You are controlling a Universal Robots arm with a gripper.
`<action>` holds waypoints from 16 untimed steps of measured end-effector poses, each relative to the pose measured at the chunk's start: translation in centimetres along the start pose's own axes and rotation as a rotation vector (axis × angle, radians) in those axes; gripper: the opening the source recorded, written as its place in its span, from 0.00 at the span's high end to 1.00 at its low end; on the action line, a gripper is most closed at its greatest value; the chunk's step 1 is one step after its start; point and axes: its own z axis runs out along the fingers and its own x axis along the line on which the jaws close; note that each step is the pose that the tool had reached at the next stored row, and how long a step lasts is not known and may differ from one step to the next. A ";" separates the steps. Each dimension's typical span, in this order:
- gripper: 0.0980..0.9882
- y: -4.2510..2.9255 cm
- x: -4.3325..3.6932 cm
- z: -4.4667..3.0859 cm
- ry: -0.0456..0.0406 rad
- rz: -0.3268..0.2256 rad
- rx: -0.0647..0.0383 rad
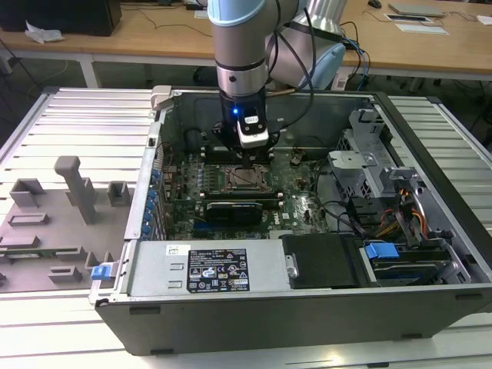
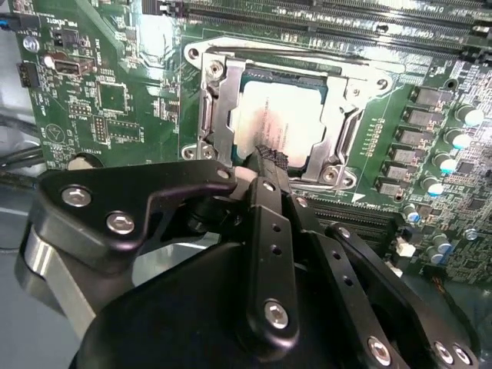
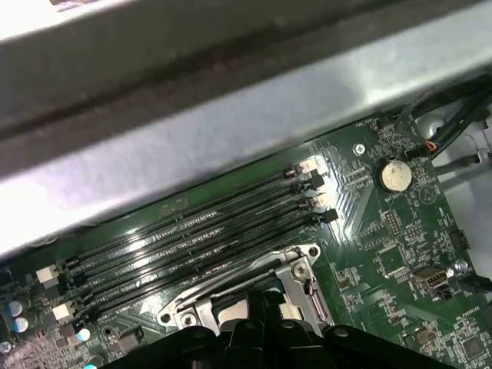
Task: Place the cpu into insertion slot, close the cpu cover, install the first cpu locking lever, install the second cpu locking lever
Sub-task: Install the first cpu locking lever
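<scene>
Ribbed silver metal table (image 1: 84,115), with load.
An open computer case (image 1: 307,315) lies flat across the surface's middle, reaching its near edge. A grey fixture board (image 1: 38,231) with raised blocks lies just beside the case, toward the surface's edge at the exterior view's left.

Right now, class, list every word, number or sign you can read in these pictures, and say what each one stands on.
No text here can be quoted.
Sticker label on the computer case's grey cover: printed lines and symbols, too small to read.
The cpu: faint print on its metal top, blurred.
Circuit board: white markings, too small to read.
</scene>
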 end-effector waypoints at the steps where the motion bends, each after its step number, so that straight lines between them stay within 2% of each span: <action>1: 0.99 -0.24 -0.10 0.00 0.0000 0.000 0.000; 6: 0.99 -1.10 -0.46 -0.01 0.0000 0.000 0.000; 11: 0.99 -1.24 -0.53 -0.01 0.0001 -0.002 0.000; 12: 0.99 -1.25 -0.53 -0.01 0.0014 -0.024 -0.003; 13: 0.99 -1.24 -0.53 0.02 0.0049 -0.074 -0.007; 15: 0.99 -1.24 -0.53 0.02 0.0052 -0.106 -0.001; 16: 0.99 -1.25 -0.53 0.02 0.0026 -0.138 0.012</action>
